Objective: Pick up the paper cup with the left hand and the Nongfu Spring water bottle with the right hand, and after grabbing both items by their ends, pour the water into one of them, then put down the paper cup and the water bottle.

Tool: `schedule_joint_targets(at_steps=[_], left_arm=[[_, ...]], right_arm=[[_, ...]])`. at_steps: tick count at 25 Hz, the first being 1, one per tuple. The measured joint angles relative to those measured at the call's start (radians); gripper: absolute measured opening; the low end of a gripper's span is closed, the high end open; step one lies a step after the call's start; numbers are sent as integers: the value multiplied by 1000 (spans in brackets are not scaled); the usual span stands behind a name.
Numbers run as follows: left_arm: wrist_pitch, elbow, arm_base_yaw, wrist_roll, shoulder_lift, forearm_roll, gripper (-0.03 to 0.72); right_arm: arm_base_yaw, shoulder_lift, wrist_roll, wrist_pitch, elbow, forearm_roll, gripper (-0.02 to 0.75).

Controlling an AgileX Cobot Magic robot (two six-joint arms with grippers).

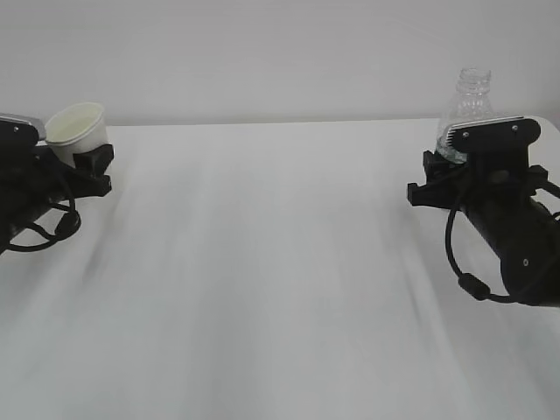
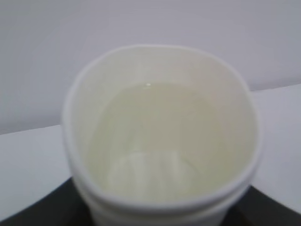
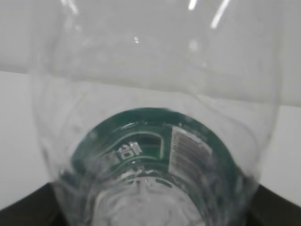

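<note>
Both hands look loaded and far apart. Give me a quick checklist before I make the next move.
1. Paper cup in the left hand: ok.
2. Cup mouth squeezed out of round in the left wrist view: not ok.
3. Cup holds clear water: ok.
4. Bottle in the right hand, upright, neck open: ok.
5. Water left in the bottle: cannot tell.
6. Table under each hand bare for setting down: ok.

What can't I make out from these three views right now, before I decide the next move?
- Exterior view: the water bottle lower half and label sit behind the right gripper.
- Exterior view: the paper cup base is hidden by the left gripper; the frame edge crops that arm.
- Left wrist view: blurred; the cup's liquid level is unclear, fingers only partly in frame.
- Right wrist view: too close; whether water remains is unclear.
</note>
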Motion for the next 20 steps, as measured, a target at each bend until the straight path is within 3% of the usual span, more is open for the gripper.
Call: schedule_joint_targets(at_steps=[13,20], left_arm=[[0,0,41,16,0,-177,397],[0,0,43,38,0,-211,397]], right_arm=[[0,0,0,0,0,0,470],[0,0,0,0,0,-4,470]])
